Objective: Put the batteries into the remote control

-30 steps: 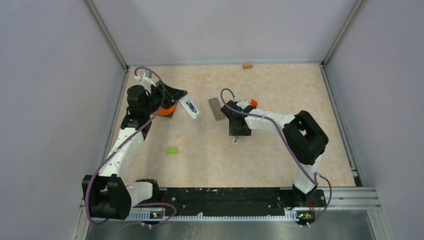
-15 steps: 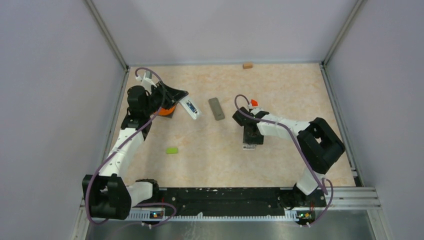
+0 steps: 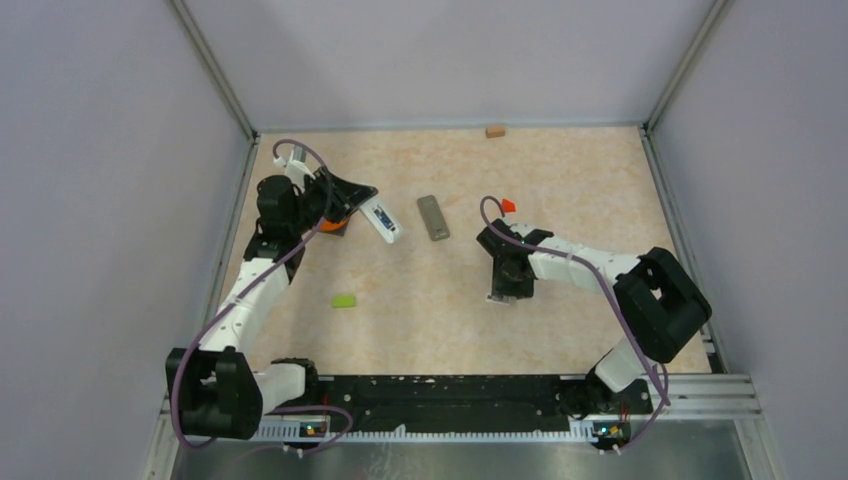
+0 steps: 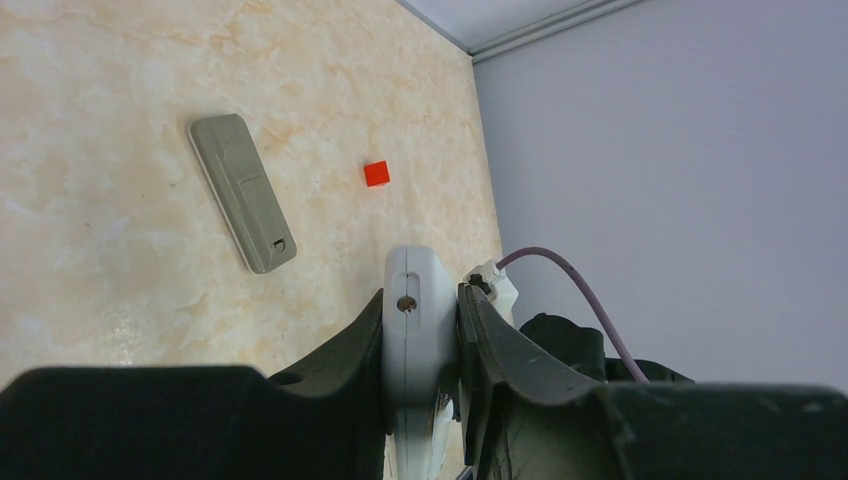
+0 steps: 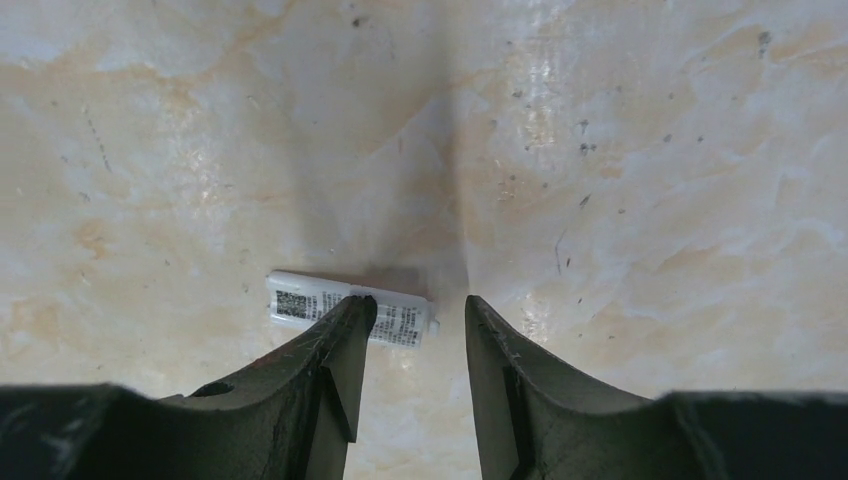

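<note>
My left gripper (image 3: 355, 200) is shut on the white remote control (image 3: 381, 220) and holds it above the table at the left. In the left wrist view the remote (image 4: 420, 340) stands edge-on between both jaws. Its open back faces up, with something blue inside. The grey battery cover (image 3: 432, 217) lies flat at mid-table. My right gripper (image 5: 415, 305) hangs open, fingers pointing down, just above a white battery (image 5: 300, 302) lying crosswise on the table. The left finger (image 5: 340, 340) covers the battery's middle, and its nub end lies in the gap.
A small red block (image 3: 508, 205) sits just beyond the right arm. A green piece (image 3: 344, 301) lies near the left arm, a tan block (image 3: 494, 130) by the back wall. An orange object (image 3: 338, 218) on a dark base sits under the left gripper.
The right arm has swung right and nearer, away from the grey cover, and now hangs over the white battery with its jaws a little narrower. The left arm has stayed put.
</note>
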Available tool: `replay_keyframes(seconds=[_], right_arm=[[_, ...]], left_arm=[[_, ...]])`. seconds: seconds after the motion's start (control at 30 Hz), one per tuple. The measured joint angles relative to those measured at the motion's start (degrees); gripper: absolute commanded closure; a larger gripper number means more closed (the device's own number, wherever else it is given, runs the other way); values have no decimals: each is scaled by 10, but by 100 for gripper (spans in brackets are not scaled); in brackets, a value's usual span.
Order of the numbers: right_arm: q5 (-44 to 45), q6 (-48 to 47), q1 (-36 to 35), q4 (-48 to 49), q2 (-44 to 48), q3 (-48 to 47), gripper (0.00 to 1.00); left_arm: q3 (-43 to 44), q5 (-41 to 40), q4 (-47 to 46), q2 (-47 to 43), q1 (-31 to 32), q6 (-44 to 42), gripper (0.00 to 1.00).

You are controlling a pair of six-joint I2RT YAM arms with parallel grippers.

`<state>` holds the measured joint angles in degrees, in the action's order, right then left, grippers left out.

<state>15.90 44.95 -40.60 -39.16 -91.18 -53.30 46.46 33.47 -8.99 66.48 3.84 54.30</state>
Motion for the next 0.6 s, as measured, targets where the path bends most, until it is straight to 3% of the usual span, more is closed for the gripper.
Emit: replay_keyframes(seconds=[0.23,0.4,0.6], right_arm=[[-33,-31,0,7,10,4,56],[-40,-58,0,7,42,3,41],[-63,-210,0,17,54,-23,37]], left_arm=[[-5,1,0,-5,0,2,100],[-6,1,0,-11,0,2,100],[-6,0,7,-15,0,-9,100]])
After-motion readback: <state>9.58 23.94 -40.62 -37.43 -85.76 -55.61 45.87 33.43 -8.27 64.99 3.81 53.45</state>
